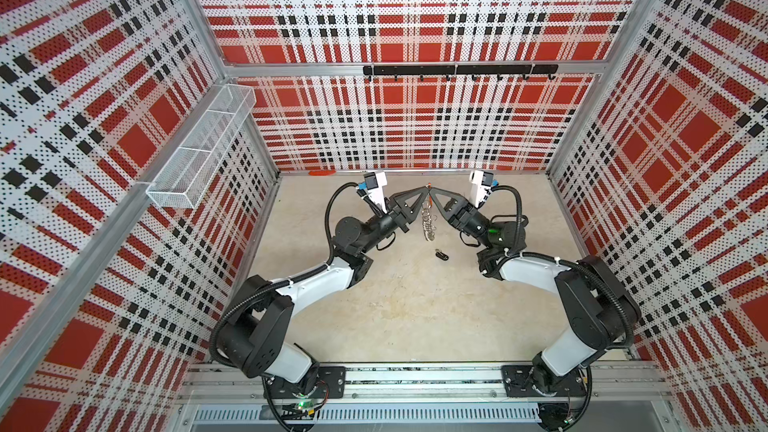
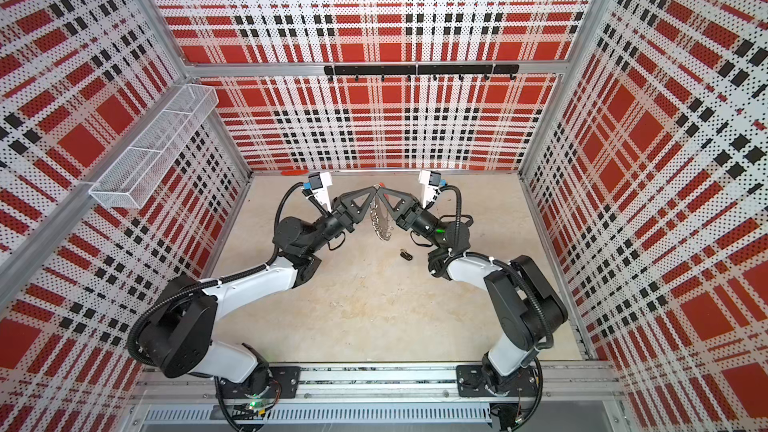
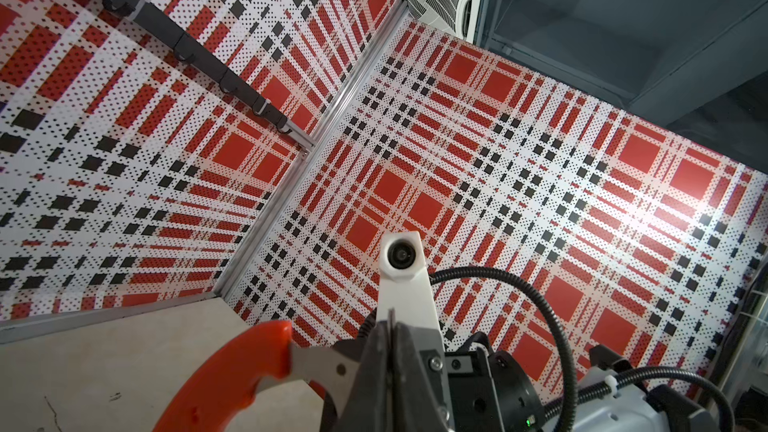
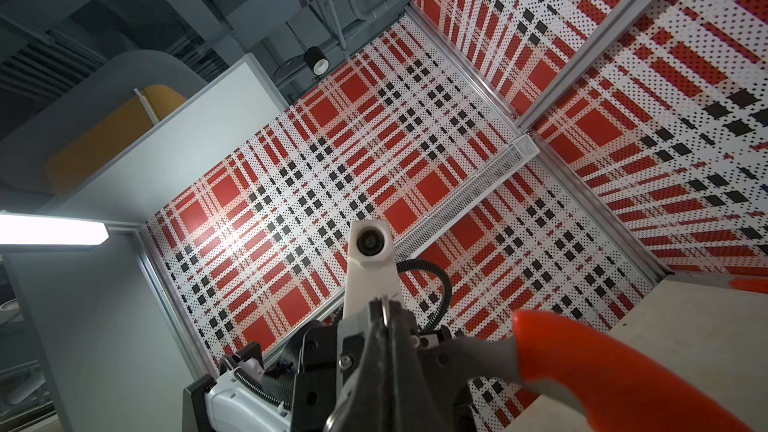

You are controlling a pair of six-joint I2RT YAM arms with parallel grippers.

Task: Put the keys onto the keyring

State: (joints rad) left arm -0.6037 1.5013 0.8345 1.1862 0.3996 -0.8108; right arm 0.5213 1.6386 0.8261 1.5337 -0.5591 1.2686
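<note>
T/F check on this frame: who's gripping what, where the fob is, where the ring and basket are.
1. The left gripper and the right gripper are both shut on the keyring. True.
2. The key fob is already threaded on the keyring. False: it lies on the table, apart from the hoop and held by neither gripper.
3. The keyring hangs between the two arms. True.
4. The mesh basket is mounted on the right wall. False: it is on the left wall in both top views.
</note>
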